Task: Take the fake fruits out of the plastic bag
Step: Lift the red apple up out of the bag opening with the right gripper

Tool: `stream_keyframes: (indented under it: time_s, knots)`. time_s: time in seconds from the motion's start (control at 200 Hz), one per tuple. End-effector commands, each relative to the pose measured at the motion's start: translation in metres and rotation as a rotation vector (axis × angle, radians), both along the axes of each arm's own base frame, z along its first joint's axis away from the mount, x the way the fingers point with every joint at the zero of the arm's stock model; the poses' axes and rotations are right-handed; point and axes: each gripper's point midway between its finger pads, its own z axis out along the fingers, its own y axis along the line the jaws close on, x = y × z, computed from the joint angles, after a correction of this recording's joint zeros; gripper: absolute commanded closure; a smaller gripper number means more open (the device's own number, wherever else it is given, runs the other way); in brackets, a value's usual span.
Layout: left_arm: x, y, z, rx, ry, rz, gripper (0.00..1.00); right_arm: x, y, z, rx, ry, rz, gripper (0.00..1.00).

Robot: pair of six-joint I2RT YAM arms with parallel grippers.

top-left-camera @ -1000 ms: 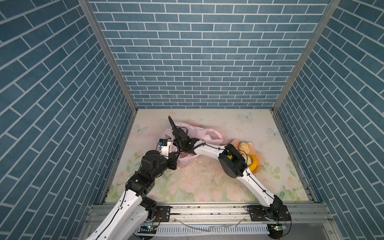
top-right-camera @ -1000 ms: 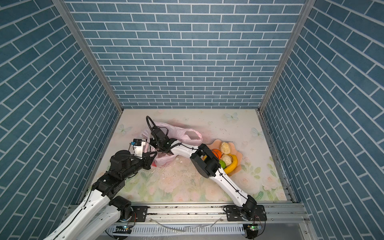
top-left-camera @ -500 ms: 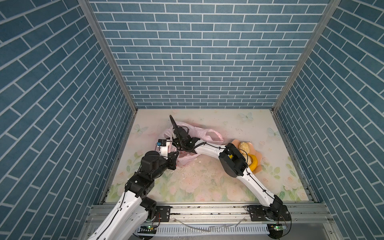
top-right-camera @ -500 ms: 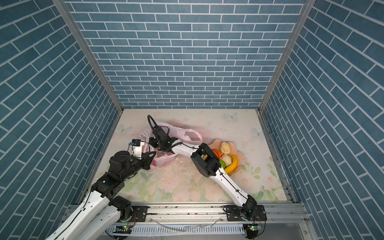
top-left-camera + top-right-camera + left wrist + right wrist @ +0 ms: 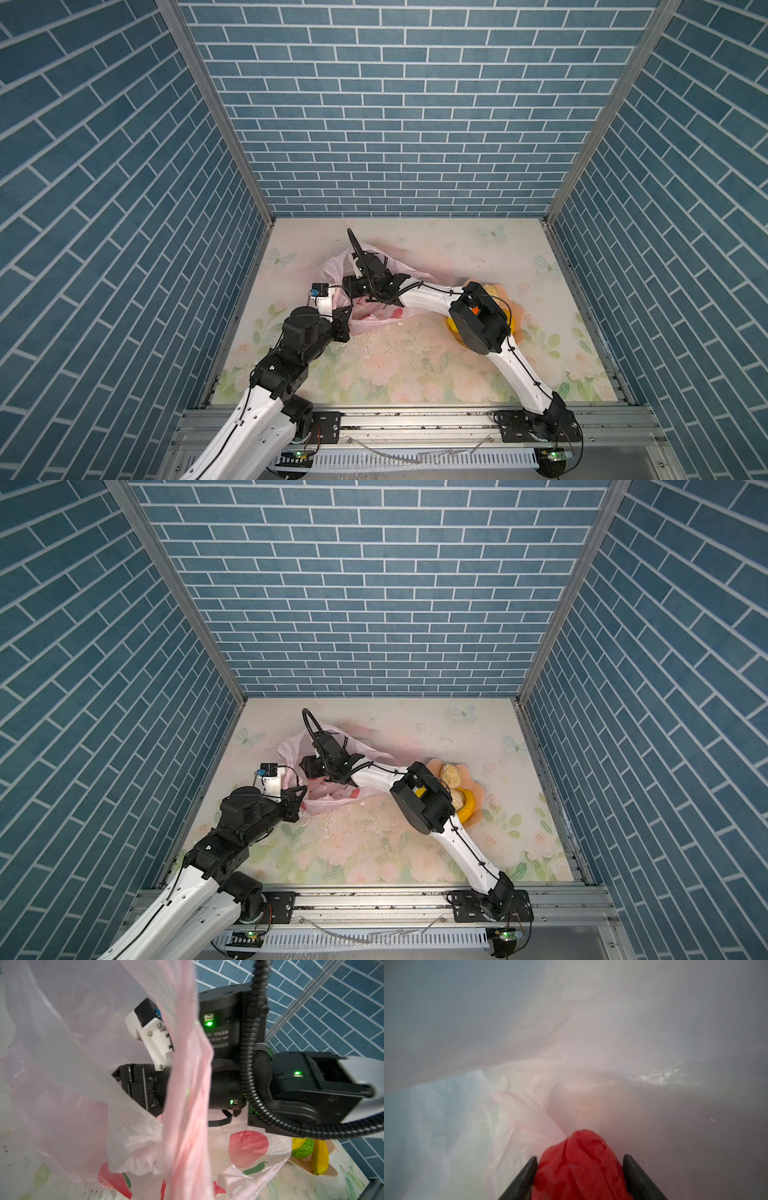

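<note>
With the left gripper (image 5: 344,321) pinching the plastic bag (image 5: 376,323) open, the right gripper (image 5: 580,1157), clamped on the red apple (image 5: 579,1169) inside the bag, should back out slowly.

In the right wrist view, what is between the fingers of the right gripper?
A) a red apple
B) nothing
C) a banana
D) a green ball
A: a red apple sits between the dark fingers of the right gripper, inside the bag.

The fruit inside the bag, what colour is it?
The fruit is red, clearest in the right wrist view.
</note>
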Motion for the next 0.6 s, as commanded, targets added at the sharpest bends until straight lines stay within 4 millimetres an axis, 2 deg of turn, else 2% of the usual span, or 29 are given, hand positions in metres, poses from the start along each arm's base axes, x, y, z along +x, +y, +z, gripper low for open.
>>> stream_keyframes:
  time_s: [0.0,0.205,0.25,0.27,0.595]
  knots:
    - [-0.001,0.009,-0.009,0.025,0.018,0.043,0.95,-0.005,-0.009,0.036,0.028,-0.053,0.020,0.87]
    - [-0.003,0.017,-0.014,0.042,0.023,0.078,0.95,-0.016,-0.029,0.049,-0.009,-0.070,0.029,0.89]
    - [-0.003,0.018,-0.015,0.043,0.024,0.082,0.94,-0.017,-0.033,0.043,-0.025,-0.068,0.026,0.89]
    - [-0.004,0.018,-0.017,0.044,0.026,0.085,0.94,-0.018,-0.035,0.060,-0.007,-0.086,0.025,0.89]
    - [0.003,0.021,-0.021,0.034,0.025,0.122,0.94,-0.029,-0.057,0.087,-0.018,-0.118,0.026,0.90]
